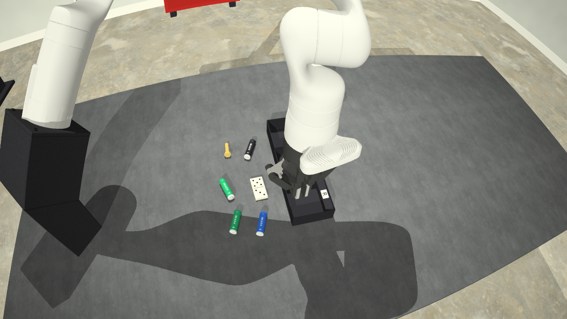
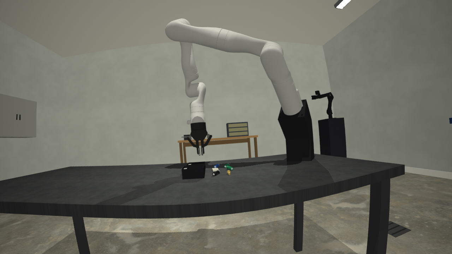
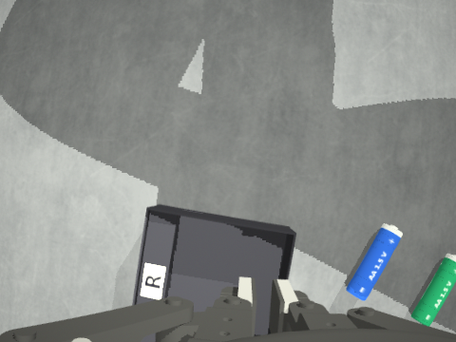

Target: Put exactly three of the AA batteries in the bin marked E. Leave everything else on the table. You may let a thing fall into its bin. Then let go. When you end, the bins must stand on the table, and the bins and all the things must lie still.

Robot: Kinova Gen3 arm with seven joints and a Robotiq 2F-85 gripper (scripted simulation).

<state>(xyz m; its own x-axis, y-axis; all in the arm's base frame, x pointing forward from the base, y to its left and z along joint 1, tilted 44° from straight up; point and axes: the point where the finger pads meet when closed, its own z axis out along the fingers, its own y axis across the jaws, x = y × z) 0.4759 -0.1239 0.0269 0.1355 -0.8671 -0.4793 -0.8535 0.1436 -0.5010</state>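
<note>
A row of three black bins lies on the table; the nearest, marked R (image 1: 313, 217) (image 3: 222, 219), shows plainly, and my arm hides the bin marked E. The row also shows in the exterior view (image 2: 193, 172). My gripper (image 1: 301, 193) (image 2: 200, 153) (image 3: 261, 299) is open and empty, hanging a little above the R bin. Several AA batteries lie left of the bins: a black one (image 1: 249, 149), a green one (image 1: 226, 188), another green one (image 1: 235, 221) (image 3: 435, 291) and a blue one (image 1: 261, 223) (image 3: 374, 262).
A white domino (image 1: 258, 188) lies between the batteries and the bins. A small yellow piece (image 1: 227, 150) (image 2: 228, 172) lies beside the black battery. The arm's black base (image 1: 43, 158) stands at the table's left. The dark table (image 1: 396, 138) (image 2: 126, 189) stretches wide to the right.
</note>
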